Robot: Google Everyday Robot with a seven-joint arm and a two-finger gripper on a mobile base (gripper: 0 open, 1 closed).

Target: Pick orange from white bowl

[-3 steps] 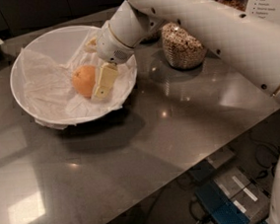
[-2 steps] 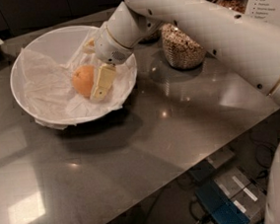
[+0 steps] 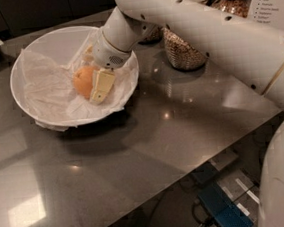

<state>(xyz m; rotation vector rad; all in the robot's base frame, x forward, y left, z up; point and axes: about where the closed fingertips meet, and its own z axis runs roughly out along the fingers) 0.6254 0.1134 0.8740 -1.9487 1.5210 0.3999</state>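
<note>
bowl (image 3: 26, 61) near table (image 3: 136, 156)'s far left corner. gripper (image 3: 100, 85) inside, at orange (image 3: 82, 81)'s right side; jaws: open. we'd centre on it, squeeze gently, lift straight up.

The tool (image 3: 99, 85) is in the bowl (image 3: 49, 35), just beside the orange (image 3: 82, 81).

the end effector (image 3: 93, 83) points down and left at the arm's tip. the white wrist (image 3: 112, 44) sits just up-right of it, and the thick arm (image 3: 209, 26) stretches farther right.
</note>
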